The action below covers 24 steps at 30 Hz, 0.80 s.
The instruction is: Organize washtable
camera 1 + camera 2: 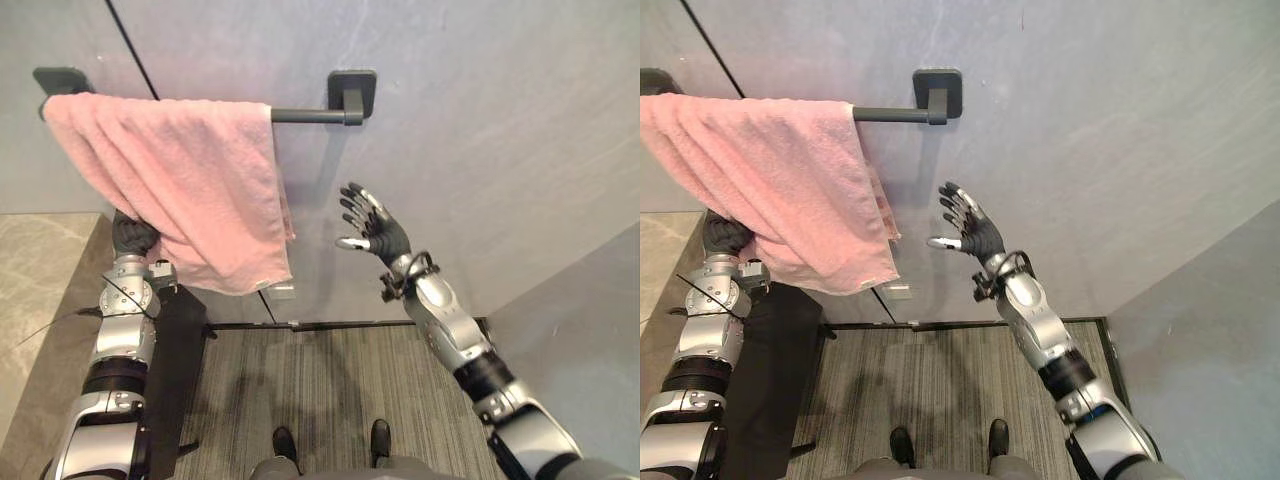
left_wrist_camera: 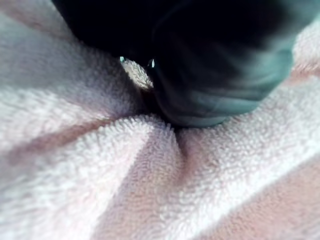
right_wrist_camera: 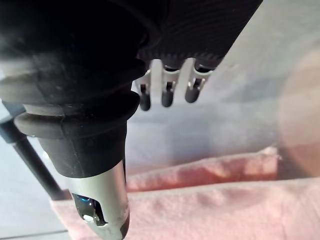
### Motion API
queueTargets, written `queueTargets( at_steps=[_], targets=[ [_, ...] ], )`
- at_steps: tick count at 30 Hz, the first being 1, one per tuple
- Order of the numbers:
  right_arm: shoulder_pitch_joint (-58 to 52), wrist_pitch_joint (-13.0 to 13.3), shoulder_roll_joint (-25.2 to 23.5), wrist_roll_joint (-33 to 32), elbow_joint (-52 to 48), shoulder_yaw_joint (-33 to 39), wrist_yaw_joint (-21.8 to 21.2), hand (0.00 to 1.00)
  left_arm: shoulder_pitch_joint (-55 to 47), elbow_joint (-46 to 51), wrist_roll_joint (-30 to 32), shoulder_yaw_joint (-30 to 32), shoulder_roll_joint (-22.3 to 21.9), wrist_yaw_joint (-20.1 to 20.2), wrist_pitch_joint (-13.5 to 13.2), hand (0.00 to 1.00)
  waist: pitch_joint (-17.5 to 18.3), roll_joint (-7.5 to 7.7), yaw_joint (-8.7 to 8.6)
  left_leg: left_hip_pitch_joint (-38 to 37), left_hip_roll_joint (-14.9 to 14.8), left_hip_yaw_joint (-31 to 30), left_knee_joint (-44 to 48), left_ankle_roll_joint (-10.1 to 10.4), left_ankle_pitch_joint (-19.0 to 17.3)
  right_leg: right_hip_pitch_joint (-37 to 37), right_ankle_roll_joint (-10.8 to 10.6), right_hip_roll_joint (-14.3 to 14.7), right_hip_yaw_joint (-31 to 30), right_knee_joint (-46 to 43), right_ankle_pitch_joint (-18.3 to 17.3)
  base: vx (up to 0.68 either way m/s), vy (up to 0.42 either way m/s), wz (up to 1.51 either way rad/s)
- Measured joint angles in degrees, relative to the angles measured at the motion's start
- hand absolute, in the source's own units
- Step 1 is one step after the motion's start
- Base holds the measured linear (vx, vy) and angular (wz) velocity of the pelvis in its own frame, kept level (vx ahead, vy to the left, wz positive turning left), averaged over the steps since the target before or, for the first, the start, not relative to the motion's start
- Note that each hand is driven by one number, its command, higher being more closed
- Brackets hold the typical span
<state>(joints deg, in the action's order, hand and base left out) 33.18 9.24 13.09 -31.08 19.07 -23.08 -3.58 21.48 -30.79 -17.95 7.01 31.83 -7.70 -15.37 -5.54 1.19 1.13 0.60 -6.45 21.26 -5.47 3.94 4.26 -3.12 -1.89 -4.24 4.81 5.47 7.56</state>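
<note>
Pink terry towel (image 1: 180, 180) hung skewed over the dark towel bar (image 1: 305, 115). Left hand (image 1: 135, 235) sat under its seven o'clock edge, grip impossible to tell. Right hand (image 1: 375, 232) hovered splayed at its three o'clock, empty. One-sided tug could slide it off.

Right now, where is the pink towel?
The pink towel hangs over the dark wall rail, on the robot's left, its lower part over the left hand.

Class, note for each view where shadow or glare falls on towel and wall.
Left eye view: soft, even light on the grey wall, no glare. Left wrist view: the pink terry towel darkens in its creases beside the left robot hand.
</note>
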Motion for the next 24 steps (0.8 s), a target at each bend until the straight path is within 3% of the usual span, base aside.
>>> queueTargets(
  at_steps=[6,15,24],
  targets=[
    [15.58,-1.88,-1.33,-0.89,14.92,0.66,5.00,0.00,0.28,-0.01,-1.77,0.01,-0.39,-0.08,0.08,1.00,-0.01,-0.05,1.32,1.29,-0.70,-1.51,-0.41,0.75,1.26,-0.57,-0.05,0.23,0.13,-0.03,0.03,-0.09,-0.021,0.09],
    [27.16,-2.25,-5.80,0.25,23.66,3.15,8.78,0.00,4.71,-0.01,-4.23,-0.17,-2.42,-0.14,0.01,1.00,-0.01,-0.47,1.52,5.74,-2.43,-5.52,-0.43,2.02,4.11,-3.09,0.58,1.81,3.32,-0.26,0.46,-0.06,-0.031,0.19],
    [36.22,-2.25,-16.84,2.08,29.75,5.05,10.84,0.00,10.31,-1.58,-5.07,-3.92,-2.42,-1.40,0.05,1.00,-0.08,-0.56,2.96,9.00,-3.56,-7.18,-0.42,2.49,5.60,-5.36,1.54,3.04,5.05,0.08,0.92,-0.01,-0.007,0.08]
  ],
)
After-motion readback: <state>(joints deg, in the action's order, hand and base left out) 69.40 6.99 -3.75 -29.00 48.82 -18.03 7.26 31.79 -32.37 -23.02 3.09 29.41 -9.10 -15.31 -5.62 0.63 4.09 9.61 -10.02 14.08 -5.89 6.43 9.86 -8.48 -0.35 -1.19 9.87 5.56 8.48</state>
